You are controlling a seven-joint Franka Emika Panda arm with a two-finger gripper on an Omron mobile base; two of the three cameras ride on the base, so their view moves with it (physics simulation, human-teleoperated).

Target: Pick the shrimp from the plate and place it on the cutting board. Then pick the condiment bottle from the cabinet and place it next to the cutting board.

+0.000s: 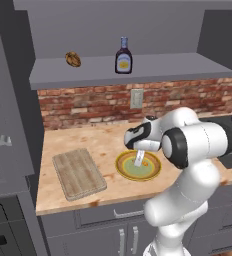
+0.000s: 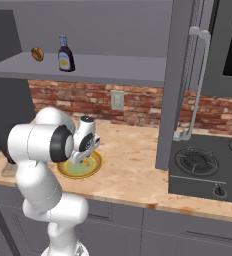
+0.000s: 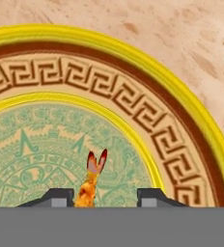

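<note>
**Gripper lowered over the plate, fingers either side of the shrimp**

The gripper points straight down into the plate, a stance that suits a small flat target taken from above. In the hand view its two dark fingertips stand apart, with the shrimp rising between them, nearer the left tip than the right. A gap shows on the right side; whether the left tip already touches the shrimp cannot be told, so no grip is established. The shrimp lies on the pale green centre of the plate, tail fan pointing away from the fingers, well inside the patterned rim.

Outward from the plate: the plate rests on the wooden counter, and the cutting board lies flat to its left, apart from it, with bare counter between. That short path looks free, so a lift and sideways carry should meet nothing. Above and behind the plate, past the brick wall with its wall outlet, the cabinet holds the condiment bottle standing upright; a round brown lump sits left of the bottle, apart from it and unlikely to hinder a later reach. To the right of the plate stand a tall grey panel with a long handle and the stove top, both away from the work.
</note>
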